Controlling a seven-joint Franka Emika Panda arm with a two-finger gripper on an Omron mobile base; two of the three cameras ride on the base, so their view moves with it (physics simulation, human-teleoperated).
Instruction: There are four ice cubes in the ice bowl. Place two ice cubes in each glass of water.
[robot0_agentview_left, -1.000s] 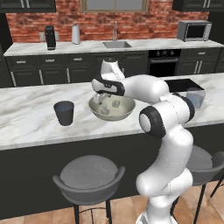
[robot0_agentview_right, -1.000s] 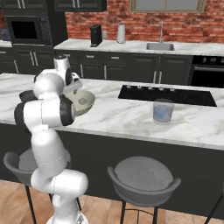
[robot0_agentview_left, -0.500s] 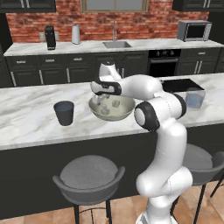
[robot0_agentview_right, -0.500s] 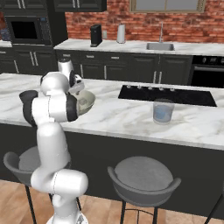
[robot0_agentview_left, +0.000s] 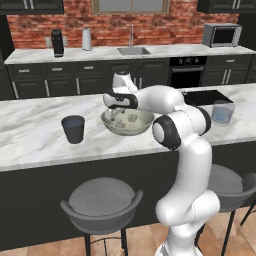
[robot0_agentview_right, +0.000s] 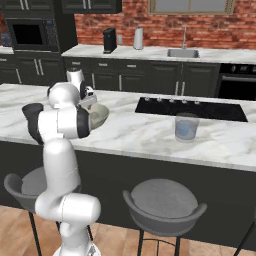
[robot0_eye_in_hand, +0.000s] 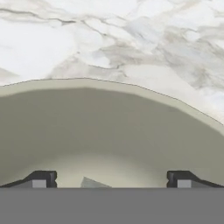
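The task looks barely begun, as far as I can judge: the ice bowl (robot0_agentview_left: 127, 123) sits at the centre of the left base view on the marble counter (robot0_agentview_left: 30, 135), and pale ice cubes (robot0_agentview_left: 131, 118) can be made out inside it, though I cannot count them there. The dark glass of water (robot0_agentview_left: 73, 129) stands left of centre, well apart from the bowl, and the clear glass of water (robot0_agentview_left: 222, 112) stands far off at the right edge; neither shows any ice that I can make out, so all the moving of cubes seems left to do. The gripper (robot0_agentview_left: 116, 108) hangs from the arm's wrist directly over the bowl's left half, dipped to about the rim. In the hand view the bowl's inner wall (robot0_eye_in_hand: 109, 127) spans the middle of the frame, the fingertips (robot0_eye_in_hand: 43, 179) stand wide apart at the lower corners, spread with nothing between them, and one ice cube (robot0_eye_in_hand: 89, 183) peeks up at the bottom, just right of the left tip.
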